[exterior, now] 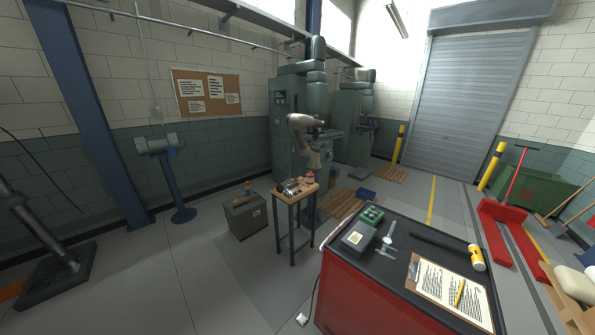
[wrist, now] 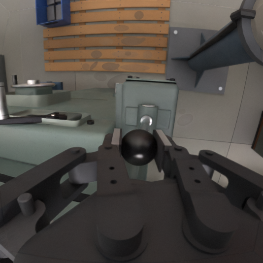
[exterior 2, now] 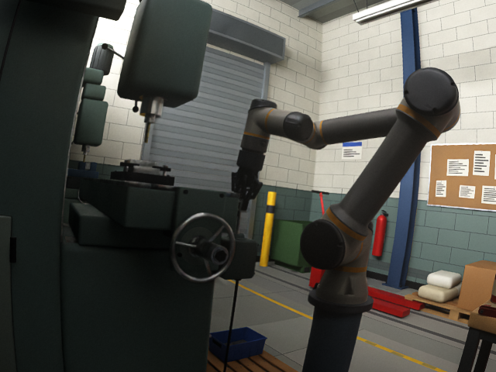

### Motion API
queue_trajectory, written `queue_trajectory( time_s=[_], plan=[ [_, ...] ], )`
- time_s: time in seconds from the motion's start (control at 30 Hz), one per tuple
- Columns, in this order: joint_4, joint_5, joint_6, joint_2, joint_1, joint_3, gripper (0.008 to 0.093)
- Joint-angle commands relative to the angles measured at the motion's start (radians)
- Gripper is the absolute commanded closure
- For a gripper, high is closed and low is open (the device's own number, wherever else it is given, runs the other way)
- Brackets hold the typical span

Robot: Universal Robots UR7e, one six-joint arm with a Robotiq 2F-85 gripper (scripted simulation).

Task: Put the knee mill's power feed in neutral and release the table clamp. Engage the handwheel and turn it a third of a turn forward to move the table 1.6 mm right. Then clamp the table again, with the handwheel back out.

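The black ball knob of the power feed lever stands on a steel stem from the grey-green feed box at the end of the mill table, and my gripper is closed around it. The gripper hangs straight down from the wrist at the table's right end. The handwheel sits below on the front of the knee mill. The table carries a vise plate to the left. I cannot make out the table clamp.
A blue bin sits on the wooden pallet on the floor below the table end. My arm's base column stands right of the mill. A small stand with parts is in front of the mill.
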Motion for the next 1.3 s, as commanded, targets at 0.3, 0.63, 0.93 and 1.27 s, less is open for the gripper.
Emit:
queue_trajectory(
  time_s=[0.3, 0.63, 0.93, 1.27],
  plan=[
    [0.000, 0.000, 0.000, 0.000, 0.000, -0.001, 0.0479],
    [0.000, 0.000, 0.000, 0.000, 0.000, -0.001, 0.0334],
    [0.000, 0.000, 0.000, 0.000, 0.000, -0.001, 0.0334],
    [0.034, 0.000, 0.000, -0.005, 0.000, -0.030, 0.0334]
  ],
)
